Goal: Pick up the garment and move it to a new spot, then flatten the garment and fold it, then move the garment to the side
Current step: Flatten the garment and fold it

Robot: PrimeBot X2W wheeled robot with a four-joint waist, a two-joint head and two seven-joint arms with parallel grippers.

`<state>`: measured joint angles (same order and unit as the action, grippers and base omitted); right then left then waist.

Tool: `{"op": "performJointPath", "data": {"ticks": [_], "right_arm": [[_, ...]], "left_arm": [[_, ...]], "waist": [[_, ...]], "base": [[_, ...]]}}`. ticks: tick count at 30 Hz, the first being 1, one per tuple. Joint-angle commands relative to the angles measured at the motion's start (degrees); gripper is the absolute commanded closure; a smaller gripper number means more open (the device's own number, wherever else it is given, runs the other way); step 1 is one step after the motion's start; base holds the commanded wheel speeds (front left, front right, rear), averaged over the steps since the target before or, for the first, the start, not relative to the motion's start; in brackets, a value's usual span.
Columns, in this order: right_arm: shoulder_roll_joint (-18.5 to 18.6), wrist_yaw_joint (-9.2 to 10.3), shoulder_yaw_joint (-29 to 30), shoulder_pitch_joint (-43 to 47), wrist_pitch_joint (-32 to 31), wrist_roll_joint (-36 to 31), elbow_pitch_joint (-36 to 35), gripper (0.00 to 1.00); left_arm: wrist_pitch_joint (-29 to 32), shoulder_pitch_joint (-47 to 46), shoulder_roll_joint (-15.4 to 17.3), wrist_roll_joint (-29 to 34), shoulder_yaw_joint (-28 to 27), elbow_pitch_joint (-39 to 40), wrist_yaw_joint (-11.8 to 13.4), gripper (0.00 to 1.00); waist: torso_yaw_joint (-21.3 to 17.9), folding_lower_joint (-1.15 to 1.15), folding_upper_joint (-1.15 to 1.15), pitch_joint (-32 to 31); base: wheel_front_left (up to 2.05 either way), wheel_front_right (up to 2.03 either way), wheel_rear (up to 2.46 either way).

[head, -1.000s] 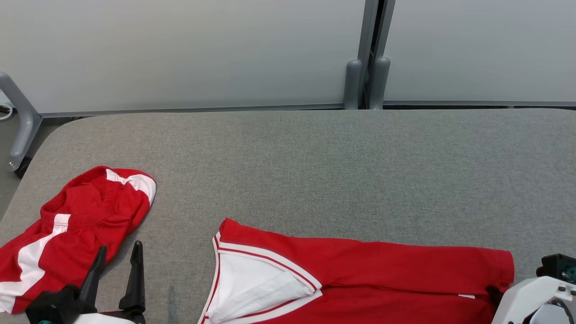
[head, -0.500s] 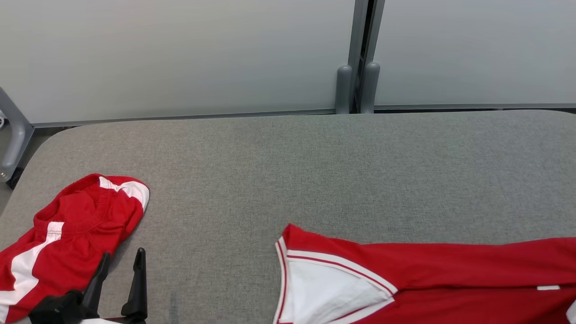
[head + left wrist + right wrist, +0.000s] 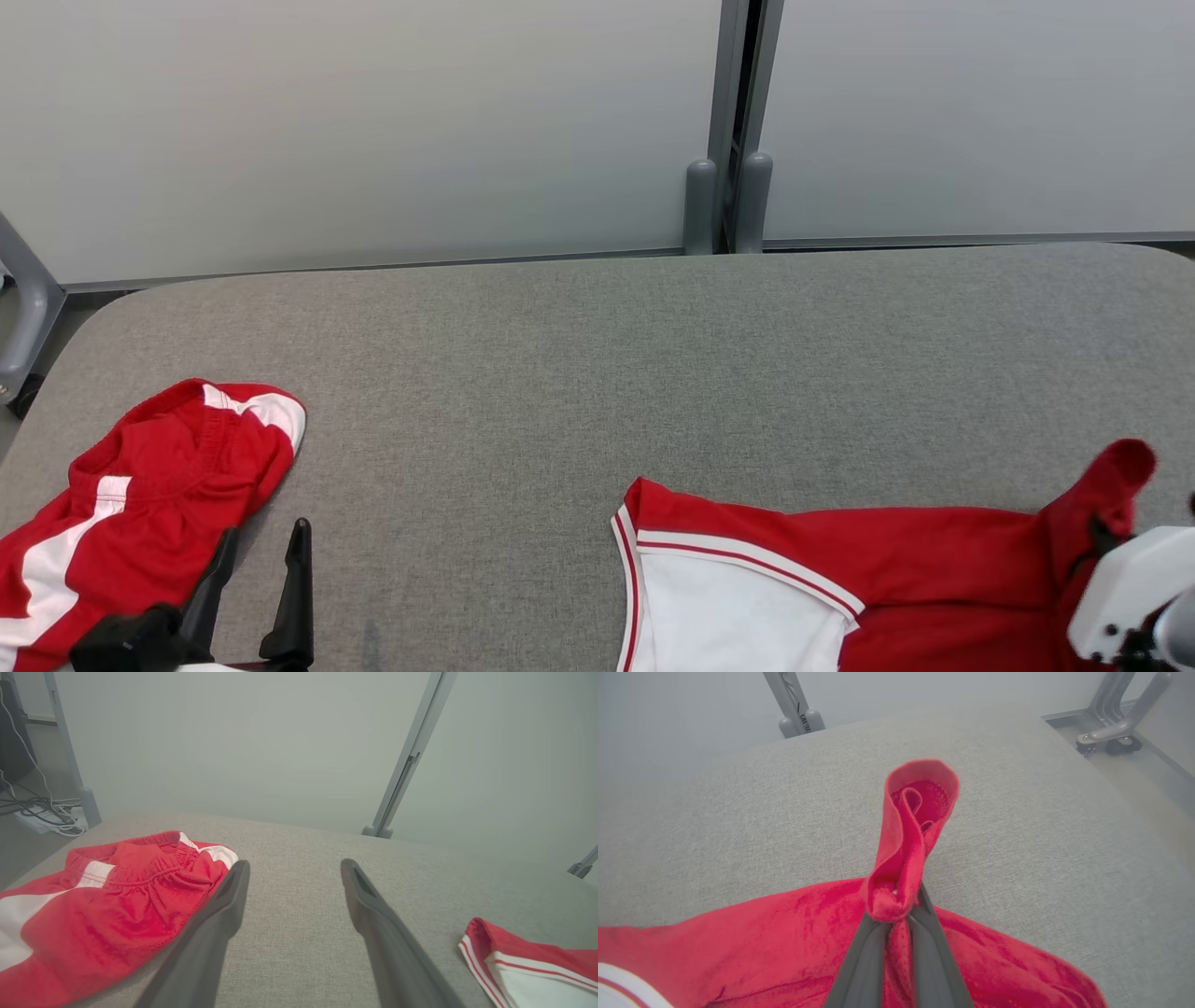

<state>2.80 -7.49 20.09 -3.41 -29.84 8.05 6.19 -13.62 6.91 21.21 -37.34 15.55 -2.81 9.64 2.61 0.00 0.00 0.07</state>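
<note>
The garment (image 3: 896, 569) is red with white-trimmed edging and lies folded on the grey table (image 3: 597, 373) at the lower right. Its right corner (image 3: 1111, 476) is pulled up into a peak. My right gripper (image 3: 896, 917) is shut on that bunched corner (image 3: 915, 807), which stands up above the fingertips. In the head view the right gripper (image 3: 1094, 546) sits at the lower right, its tips hidden in the cloth. My left gripper (image 3: 264, 530) is open at the lower left with nothing between its fingers (image 3: 369, 905).
A second red garment with white stripes (image 3: 140, 504) lies crumpled at the table's left edge, just left of my left gripper. Grey partition panels and posts (image 3: 728, 205) stand behind the table. A wheeled frame leg (image 3: 1115, 737) is off the table's right corner.
The garment has been dragged to the right across the table, away from the striped one. Its right corner now stands lifted in my right gripper. The head camera has shifted slightly.
</note>
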Motion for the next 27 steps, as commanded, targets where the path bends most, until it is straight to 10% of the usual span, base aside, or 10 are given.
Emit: {"op": "performJointPath", "data": {"ticks": [1, 10, 27], "right_arm": [[0.24, -0.01, -3.97, 1.43, -1.04, 1.37, -1.19, 1.0], [0.27, -0.01, -25.62, 2.87, -1.5, 9.98, -3.14, 1.0], [0.27, -0.02, -43.58, -7.39, 2.5, 16.88, 8.87, 1.0]], "left_arm": [[0.15, 0.57, 0.24, -0.13, 0.04, 0.07, 0.05, 0.0], [-0.29, 0.1, -0.14, 0.23, 0.42, -0.03, -0.24, 0.0], [-0.48, -1.82, -0.89, -0.33, 1.04, -1.17, -0.96, 0.0]], "waist": [[0.17, 0.0, 0.0, 0.0], [1.53, 0.0, 0.0, 0.61], [4.78, 0.0, 0.0, 2.05]], "base": [[0.0, 0.0, 0.0], [0.0, 0.0, 0.0], [0.0, 0.0, 0.0]]}}
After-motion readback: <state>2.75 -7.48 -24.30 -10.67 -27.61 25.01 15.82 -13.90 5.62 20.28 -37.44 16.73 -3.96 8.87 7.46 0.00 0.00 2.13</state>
